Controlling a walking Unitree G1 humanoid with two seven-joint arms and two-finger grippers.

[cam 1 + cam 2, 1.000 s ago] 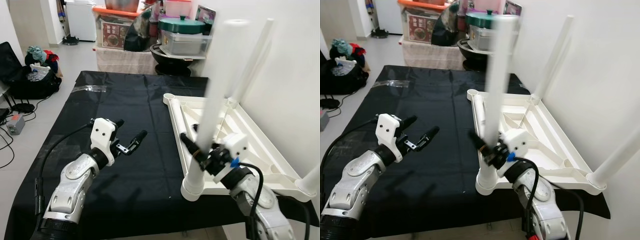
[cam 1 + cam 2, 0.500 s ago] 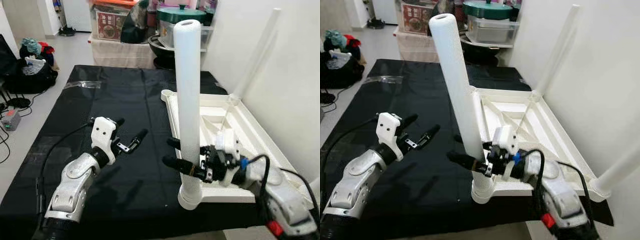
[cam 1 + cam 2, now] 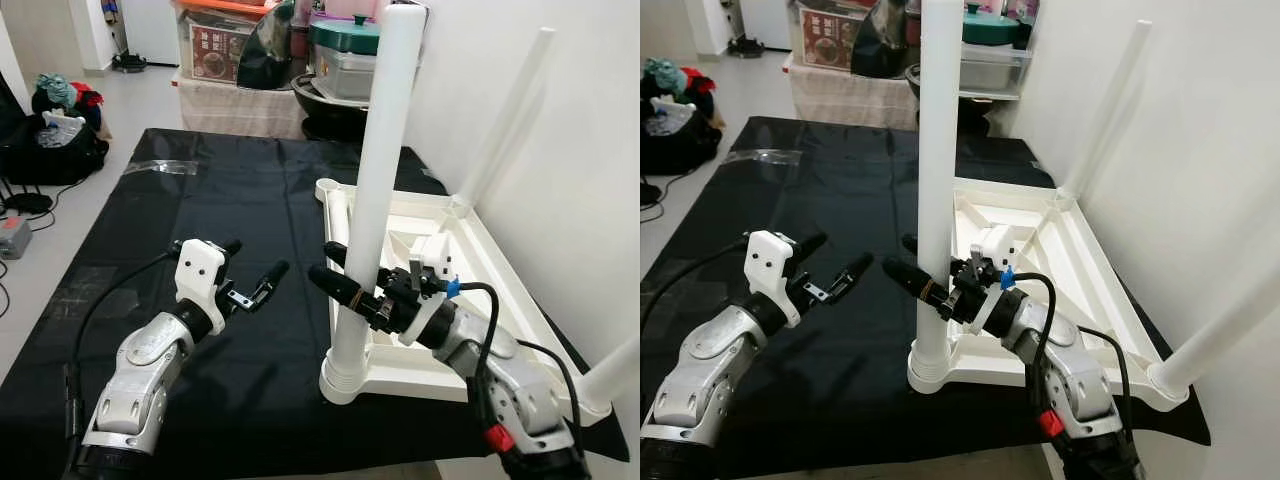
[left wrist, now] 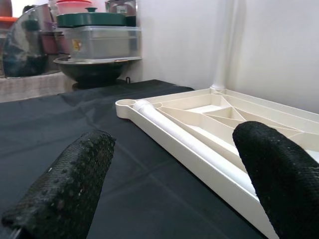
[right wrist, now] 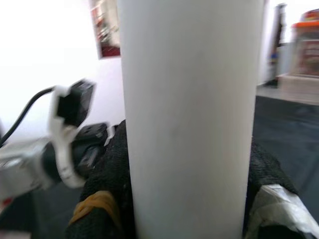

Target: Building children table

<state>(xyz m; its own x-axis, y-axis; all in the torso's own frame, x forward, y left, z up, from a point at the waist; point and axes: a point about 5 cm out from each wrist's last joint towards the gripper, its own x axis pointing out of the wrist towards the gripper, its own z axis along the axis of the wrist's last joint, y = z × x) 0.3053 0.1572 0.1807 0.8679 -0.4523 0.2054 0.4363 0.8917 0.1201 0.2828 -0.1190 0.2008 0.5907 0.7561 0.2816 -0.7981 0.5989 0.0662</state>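
Observation:
A white children's table (image 3: pixel 400 200) lies upside down on a black cloth (image 3: pixel 200 190). Its near-left leg (image 3: pixel 385 150) stands upright in its corner socket (image 3: pixel 345 375). My right gripper (image 3: pixel 345 272) is shut on this leg low down, one black finger on each side; the right wrist view shows the leg (image 5: pixel 189 114) pressed between the pads (image 5: pixel 107 174). Two more legs stand by the wall, one at the far corner (image 3: pixel 505 120) and one at the near right (image 3: pixel 615 370). My left gripper (image 3: pixel 255 260) hovers open over the cloth left of the table, holding nothing; its fingertips (image 4: pixel 65 189) frame the table's rail (image 4: pixel 199 144).
A white wall (image 3: pixel 590 150) runs close along the table's right side. Storage boxes and pots (image 3: pixel 350 60) stand beyond the cloth's far edge. Bags (image 3: pixel 55 130) and cables lie on the floor at the left. The cloth's near edge (image 3: pixel 250 465) is close to me.
The held leg has swung from a blurred tilt to standing upright, and the table's near-left corner has slid left. My right gripper now points left across the leg. The left gripper has barely moved.

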